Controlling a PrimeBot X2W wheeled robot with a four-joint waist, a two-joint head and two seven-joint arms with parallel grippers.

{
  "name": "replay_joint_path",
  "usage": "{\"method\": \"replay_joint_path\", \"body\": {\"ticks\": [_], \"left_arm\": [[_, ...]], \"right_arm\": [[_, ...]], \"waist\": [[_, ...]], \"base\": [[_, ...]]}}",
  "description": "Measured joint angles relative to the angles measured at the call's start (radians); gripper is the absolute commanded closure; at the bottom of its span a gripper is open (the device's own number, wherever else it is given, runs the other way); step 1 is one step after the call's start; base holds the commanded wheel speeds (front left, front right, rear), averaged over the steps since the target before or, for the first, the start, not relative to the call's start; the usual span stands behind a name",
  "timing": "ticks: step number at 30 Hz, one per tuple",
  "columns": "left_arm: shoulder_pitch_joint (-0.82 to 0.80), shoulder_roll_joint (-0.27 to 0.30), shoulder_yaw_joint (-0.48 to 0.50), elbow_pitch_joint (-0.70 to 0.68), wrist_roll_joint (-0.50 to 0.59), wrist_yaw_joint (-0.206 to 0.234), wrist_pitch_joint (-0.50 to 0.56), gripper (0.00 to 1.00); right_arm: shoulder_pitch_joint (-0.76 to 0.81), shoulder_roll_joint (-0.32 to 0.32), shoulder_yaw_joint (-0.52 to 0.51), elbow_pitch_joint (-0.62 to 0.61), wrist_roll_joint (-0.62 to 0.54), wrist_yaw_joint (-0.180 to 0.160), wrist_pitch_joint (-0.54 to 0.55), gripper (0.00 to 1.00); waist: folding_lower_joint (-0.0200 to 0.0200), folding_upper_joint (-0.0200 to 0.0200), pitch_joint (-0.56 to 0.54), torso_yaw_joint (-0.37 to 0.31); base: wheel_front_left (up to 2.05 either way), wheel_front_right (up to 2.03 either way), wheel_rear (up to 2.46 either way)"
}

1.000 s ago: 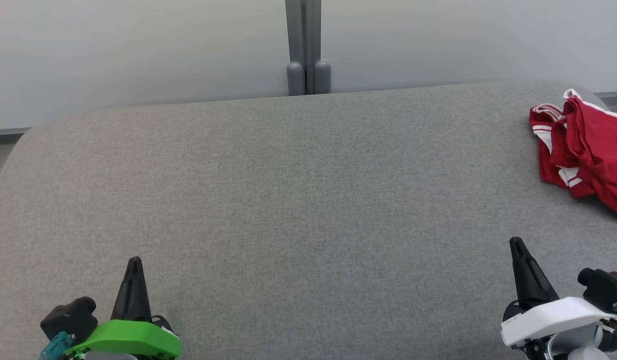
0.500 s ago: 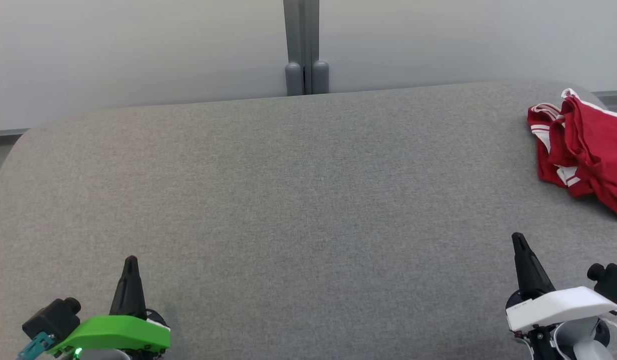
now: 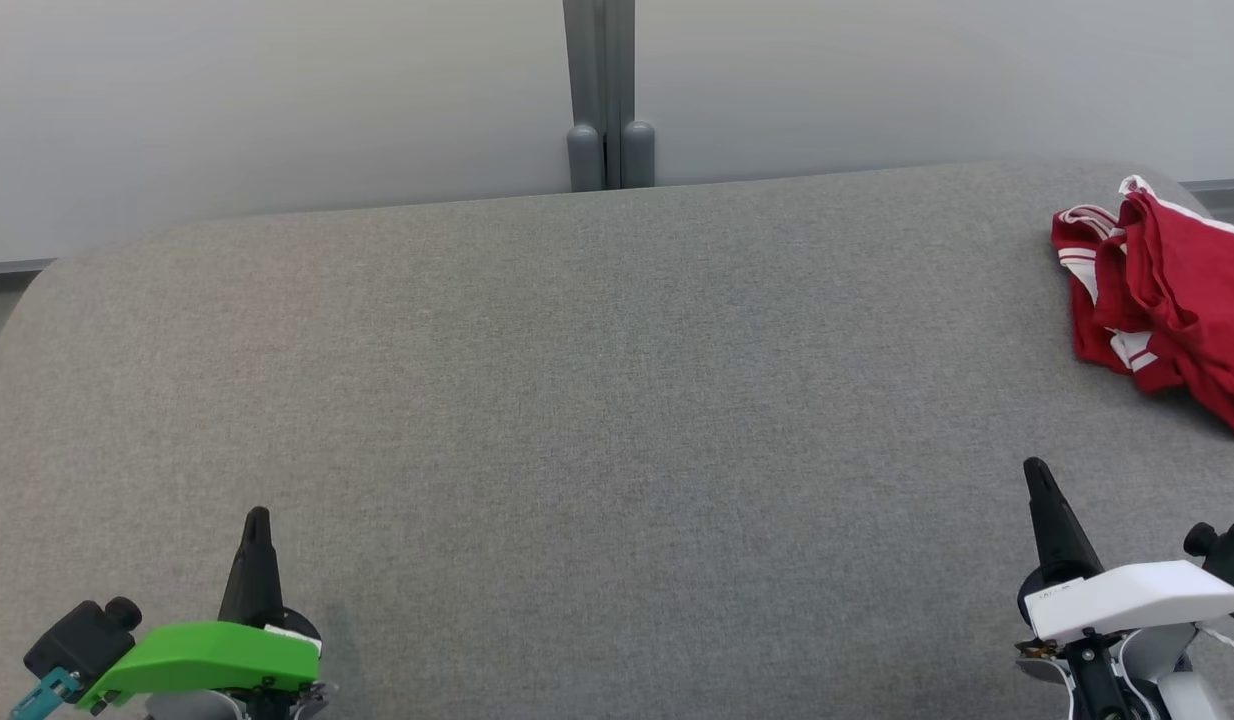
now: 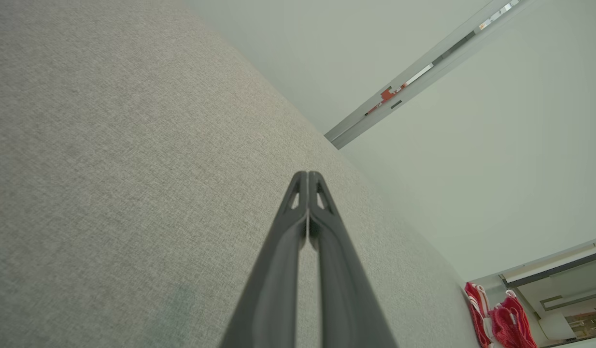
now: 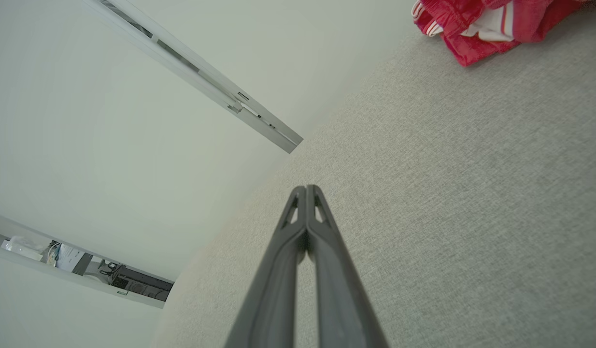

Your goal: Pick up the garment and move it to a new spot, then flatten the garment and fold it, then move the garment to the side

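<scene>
Grey woven fabric covers the bench [image 3: 617, 400], the largest element, which spans the head view from side to side and has rounded far corners. Behind it stands a pale wall [image 3: 277, 90], divided by a grey upright post [image 3: 601, 90] whose foot meets the far edge of the bench near its middle.

The garment [image 3: 1167, 290], red with white stripes, lies crumpled in a loose heap on the bench at the far right corner. The right edge of the head view cuts part of it off. It is well apart from both hands. In the right wrist view it sits at the top edge, and in the left wrist view it is small, near the lower right corner.

The left hand [image 3: 256, 515] hangs over the near left part of the bench, below a green cover [image 3: 207, 655]. Its two dark fingers [image 4: 278, 270] are pressed together tip to tip and grip nothing. The right hand [image 3: 1034, 468] hangs over the near right part, below a white cover [image 3: 1127, 598]. It is likewise closed to a single point and empty.

In each wrist view a slim gap shows between the fingers below the joined tips, with bench fabric beyond. A small black camera [image 3: 82, 640] sits beside the green cover.
</scene>
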Motion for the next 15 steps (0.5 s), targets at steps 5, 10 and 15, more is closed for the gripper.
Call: {"method": "replay_joint_path", "body": {"ticks": [5,10,15], "left_arm": [[-0.007,-0.001,0.006,-0.001,-0.059,-0.004,0.015,1.0],[-0.011,-0.002,0.013,-0.001,-0.113,-0.005,0.03,1.0],[-0.015,-0.002,0.02,-0.002,-0.167,-0.01,0.045,1.0]], "right_arm": [[-0.003,0.006,-0.007,0.002,0.056,0.0,0.017,1.0],[-0.009,0.012,-0.014,0.005,0.108,0.0,0.03,1.0],[-0.018,0.017,-0.021,0.009,0.16,0.0,0.047,1.0]], "waist": [[-0.0001,0.0,0.0,-0.001],[0.0,0.0,0.0,-0.003],[0.0,0.0,0.0,-0.004]], "base": [[0.0,0.0,0.0],[0.0,0.0,0.0],[0.0,0.0,0.0]]}}
